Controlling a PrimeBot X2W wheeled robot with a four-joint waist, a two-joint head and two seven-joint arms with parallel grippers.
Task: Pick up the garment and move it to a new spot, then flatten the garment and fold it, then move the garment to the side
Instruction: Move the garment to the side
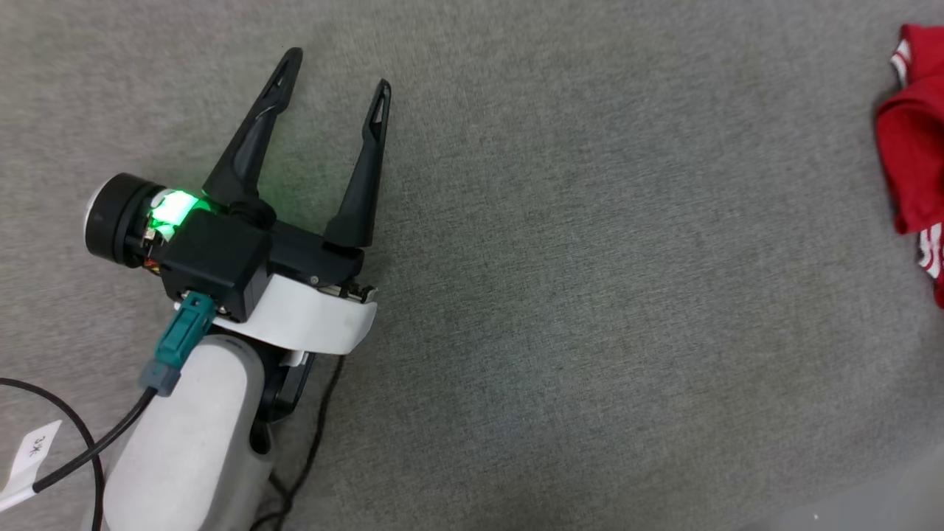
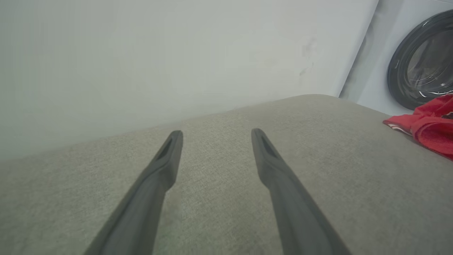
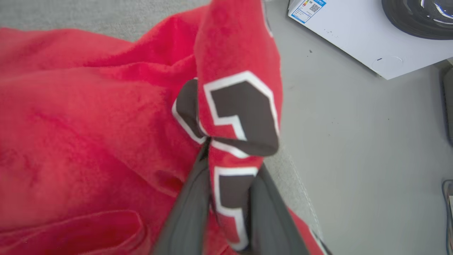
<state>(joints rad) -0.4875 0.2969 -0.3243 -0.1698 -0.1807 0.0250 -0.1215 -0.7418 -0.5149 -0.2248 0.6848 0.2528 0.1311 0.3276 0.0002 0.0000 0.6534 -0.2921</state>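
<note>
right gripper (image 3: 230, 166) pinching lettered garment (image 3: 88, 106), QR label (image 3: 306, 8)

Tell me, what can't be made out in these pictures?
Garment: head view's right edge cuts most off.
Its lettering: right wrist view, folds hide it, unreadable.
Right end effector: tips buried in that cloth.
Washer door: left wrist view, cut by the edge.
</note>
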